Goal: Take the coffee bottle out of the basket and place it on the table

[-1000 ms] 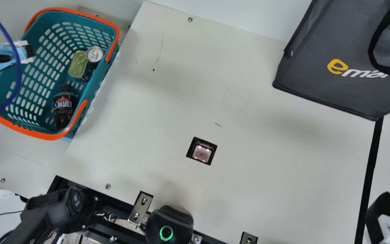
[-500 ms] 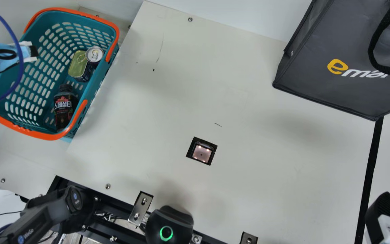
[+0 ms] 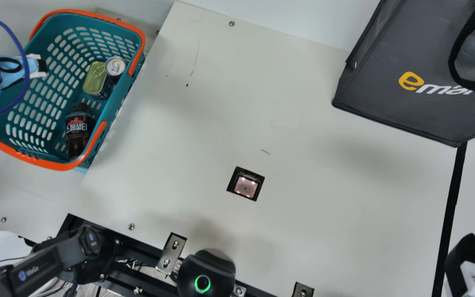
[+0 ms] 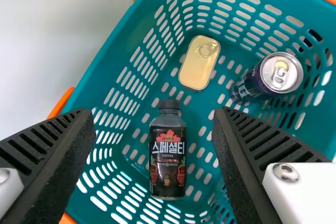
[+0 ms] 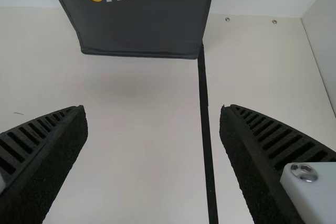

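The coffee bottle [image 3: 78, 132], dark with a black cap, lies in the teal basket [image 3: 60, 166], label facing up. My left gripper [image 3: 41, 65], partly seen beside blue wrapping, is over the basket's left side. From the left wrist, my left gripper [image 4: 154, 115] stands open above the bottle [image 4: 167, 156], which appears between its fingers without contact. At the main view's lower right edge is my right gripper [image 3: 468, 262]. In the right wrist view, my right gripper [image 5: 153, 111] is open over the table [image 5: 142, 156], holding nothing.
A flat gold tin [image 4: 199, 62] and a dark drink can [image 4: 268, 78] share the basket with the bottle. Orange handles [image 3: 138, 51] run along its rim. A dark grey shopping bag [image 3: 410, 74] stands at the back right, and a black square device [image 3: 245, 184] is set in the tabletop.
My left arm has shifted slightly right over the basket, its blue cable swinging along, and the arm's near link has moved too. The right gripper, basket and bottle have stayed still.
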Available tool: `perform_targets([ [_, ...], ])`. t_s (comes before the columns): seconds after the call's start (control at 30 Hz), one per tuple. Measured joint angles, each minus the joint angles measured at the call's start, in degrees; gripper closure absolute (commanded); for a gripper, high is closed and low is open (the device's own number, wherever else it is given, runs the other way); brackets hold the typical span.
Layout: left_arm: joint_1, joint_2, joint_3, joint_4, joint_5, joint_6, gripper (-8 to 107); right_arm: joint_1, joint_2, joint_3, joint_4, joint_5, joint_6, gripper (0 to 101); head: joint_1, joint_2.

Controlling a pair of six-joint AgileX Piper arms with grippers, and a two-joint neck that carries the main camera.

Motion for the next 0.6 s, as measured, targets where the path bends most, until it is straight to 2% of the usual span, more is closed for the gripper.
perform_targets([
  [0.37,1.7,2.9,1.0,-2.2,-2.1,4.3,9,0.0,0.0,0.0,0.0,0.0,0.0,10,0.0,0.1],
  [0.6,2.9,4.4,3.2,-4.7,-3.5,8.4,9,0.0,0.0,0.0,0.0,0.0,0.0,10,0.0,0.0],
])
